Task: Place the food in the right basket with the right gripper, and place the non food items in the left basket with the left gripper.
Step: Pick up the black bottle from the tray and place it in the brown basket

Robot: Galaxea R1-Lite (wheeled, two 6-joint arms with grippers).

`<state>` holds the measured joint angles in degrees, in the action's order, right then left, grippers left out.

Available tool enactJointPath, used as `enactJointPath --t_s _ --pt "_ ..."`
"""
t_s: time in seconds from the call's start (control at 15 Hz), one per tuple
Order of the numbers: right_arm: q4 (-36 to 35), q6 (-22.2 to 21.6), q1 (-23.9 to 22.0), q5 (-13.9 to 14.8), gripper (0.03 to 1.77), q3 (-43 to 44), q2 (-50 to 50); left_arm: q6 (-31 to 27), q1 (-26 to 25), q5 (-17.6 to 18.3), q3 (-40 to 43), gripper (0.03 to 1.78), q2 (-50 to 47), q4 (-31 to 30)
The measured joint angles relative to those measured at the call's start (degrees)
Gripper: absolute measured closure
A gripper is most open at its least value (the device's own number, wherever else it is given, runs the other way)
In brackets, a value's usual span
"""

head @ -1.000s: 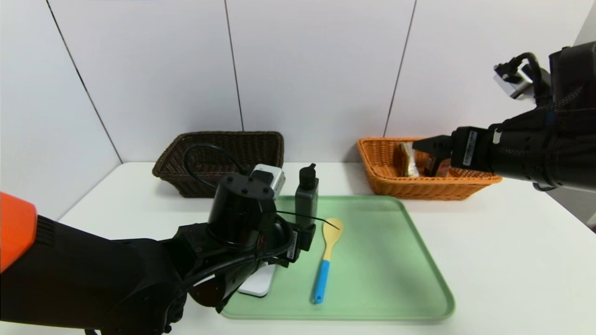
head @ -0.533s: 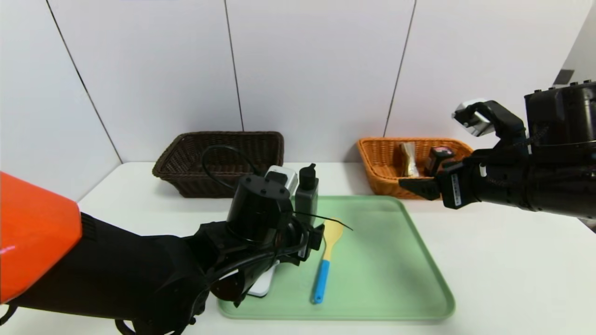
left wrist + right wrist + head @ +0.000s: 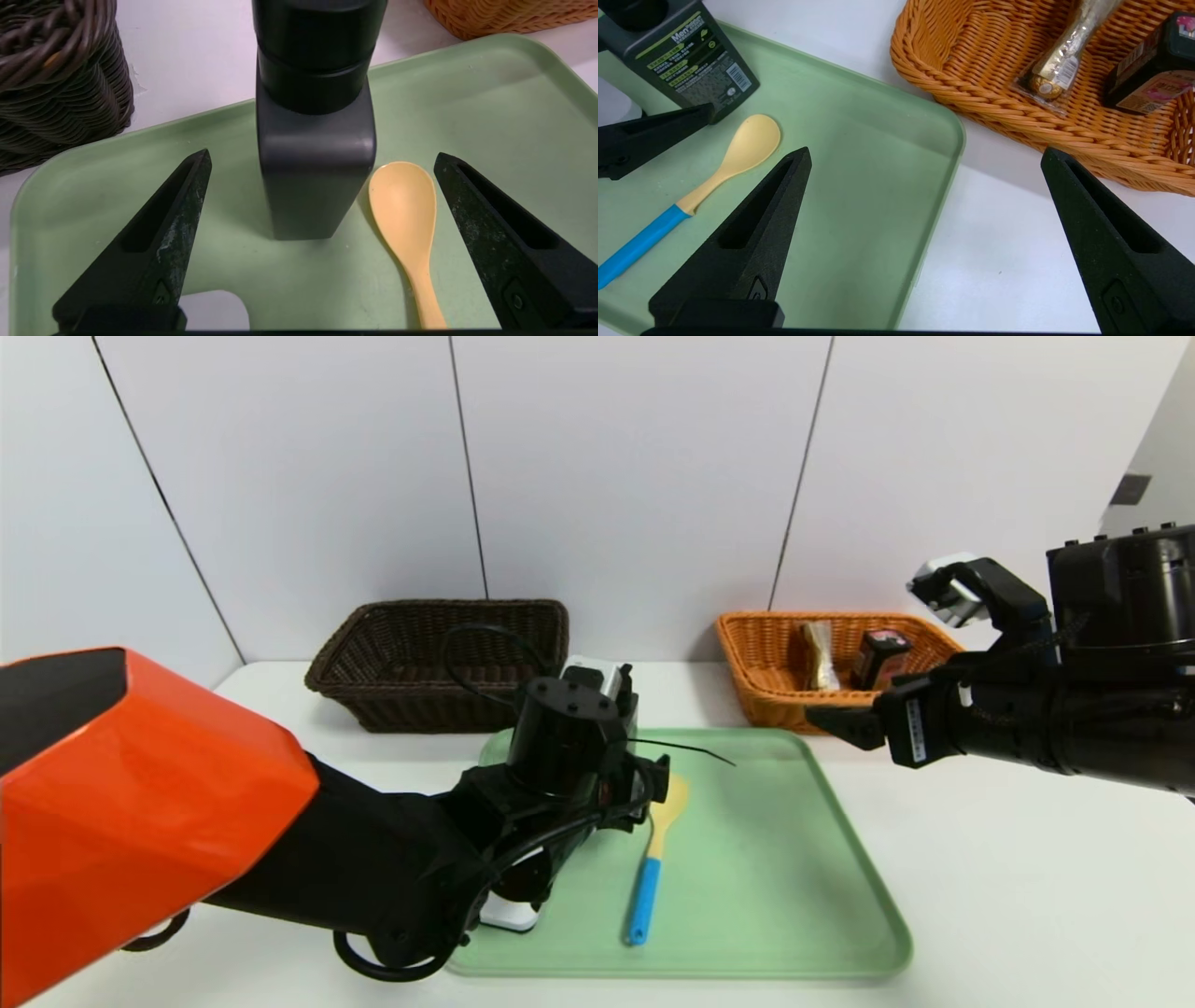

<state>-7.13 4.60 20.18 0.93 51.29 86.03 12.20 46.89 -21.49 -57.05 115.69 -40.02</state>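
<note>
Between the left gripper's (image 3: 322, 158) spread fingers: black bottle (image 3: 317, 154), upright on green tray (image 3: 467, 116), ungripped.
Long axis vertical; left arm nearer; likely close around it. Right gripper (image 3: 927, 151) idle near orange basket (image 3: 971, 70), fingers apart.

This looks most like a lab or a robot test station: a plain white counter (image 3: 990, 868) stands right against smooth white wall panels (image 3: 644, 485), with 3 thin dark seams running down them. A black robot arm with an orange-red cover (image 3: 196, 803) reaches in from the left and another black arm (image 3: 1092, 681) from the right, over 1 green tray (image 3: 747, 896) set between 2 wicker baskets, 1 dark brown (image 3: 448, 709) and 1 orange-tan (image 3: 840, 711), laid out like a staged sorting setup.
</note>
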Motion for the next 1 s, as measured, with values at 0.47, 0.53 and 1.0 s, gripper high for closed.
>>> enactJointPath --t_s 0.47,0.53,1.0 --pt "-2.2 0.0 0.0 -0.1 0.10 -2.9 0.0 0.0 -1.5 0.0 -6.8 0.12 4.6 0.0" --pt "-2.5 0.0 0.0 -0.1 0.10 -3.2 0.0 0.0 -1.7 0.0 -7.6 0.12 5.2 0.0" --pt "-2.6 0.0 0.0 -0.1 0.10 -4.2 0.0 -0.2 -2.0 0.2 -10.2 0.12 8.0 0.3"
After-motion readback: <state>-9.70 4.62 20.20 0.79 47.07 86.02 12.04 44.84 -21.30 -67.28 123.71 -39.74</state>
